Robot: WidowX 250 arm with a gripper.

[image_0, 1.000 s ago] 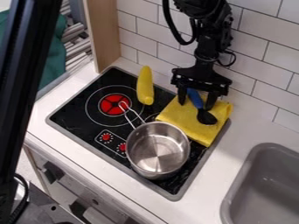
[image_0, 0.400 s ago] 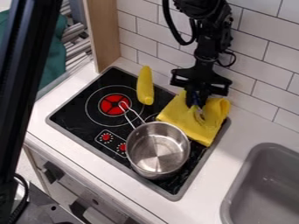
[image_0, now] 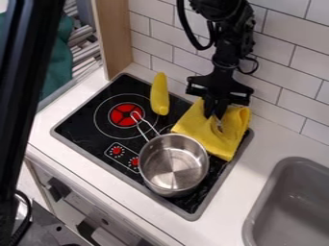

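The black gripper (image_0: 216,114) hangs down at the upper right of the stove, its fingers drawn nearly together low against the yellow cloth (image_0: 221,141). They seem to be pinching a slim utensil (image_0: 220,127), though most of it is hidden by the fingers; whether a fold of cloth is caught with it, one cannot tell.

The utensil is right at the fingertips rather than off to a side. With 12 o'clock at the top of the view, the small part that shows points from the grip toward between 5 and 6 o'clock, lying over the cloth. That slant, nearly in line with the fingers, looks like the relation that matters most. The only arm comes in from 12 o'clock.

The cloth spreads beneath the grip, mostly toward 6 o'clock, across the edge of the stove (image_0: 70,129). The steel pot (image_0: 173,166) sits upright at 7 o'clock from the gripper, just beside the cloth, its wire handle reaching toward 11 o'clock. A long yellow toy (image_0: 160,94) lies at about 10 o'clock, its long axis running roughly 12 to 6. The grey sink (image_0: 292,206) is at 5 o'clock, well apart.
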